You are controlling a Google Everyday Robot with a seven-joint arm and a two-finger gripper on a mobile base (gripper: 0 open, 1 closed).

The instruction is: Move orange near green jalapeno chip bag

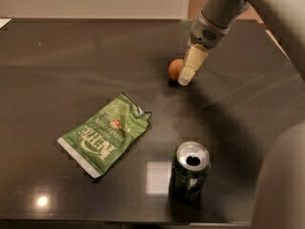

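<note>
On the dark table, far and right of centre: orange, with gripper just at its right side, grip state impossible to tell. Nearer and left, well apart: green jalapeno chip bag, lying flat. Near right: soda can, upright, opened.

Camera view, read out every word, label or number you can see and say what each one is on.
"KETTLE": white letters on the green jalapeno chip bag, upside down in this view.
Smaller print on the bag: too blurred to read.
Soda can: markings unreadable.
Orange and the tool beside it: no text.
</note>
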